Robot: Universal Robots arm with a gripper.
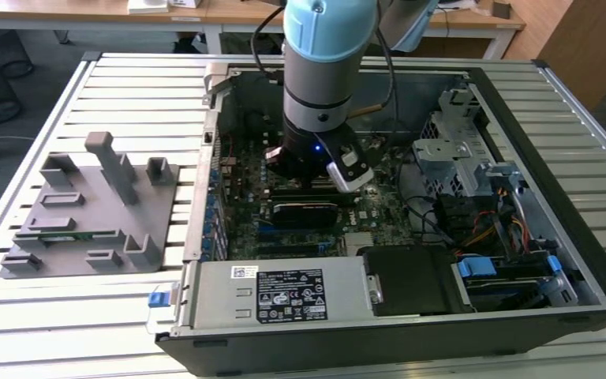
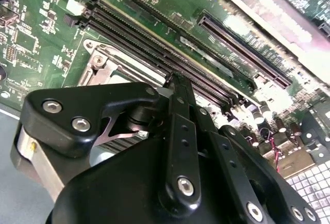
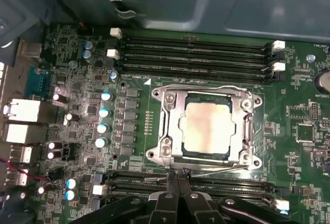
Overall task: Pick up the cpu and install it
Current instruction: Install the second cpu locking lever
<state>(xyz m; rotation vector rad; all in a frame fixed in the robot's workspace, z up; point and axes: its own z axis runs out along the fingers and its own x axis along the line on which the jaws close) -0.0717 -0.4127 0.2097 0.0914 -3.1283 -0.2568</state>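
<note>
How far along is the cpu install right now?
The cpu already sits inside the metal socket frame on the green motherboard, so placing it looks done. The gripper is at the frame's edge, holding nothing, fingers together. In the exterior view the arm reaches down into the open computer case. Whether the frame is latched, I cannot tell.

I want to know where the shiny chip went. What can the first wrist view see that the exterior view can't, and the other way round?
The first wrist view alone shows the cpu lying inside its metal socket frame. The exterior view alone shows the grey fixture tray on the slatted table and the whole computer case. Both show the green motherboard and the gripper above it.
</note>
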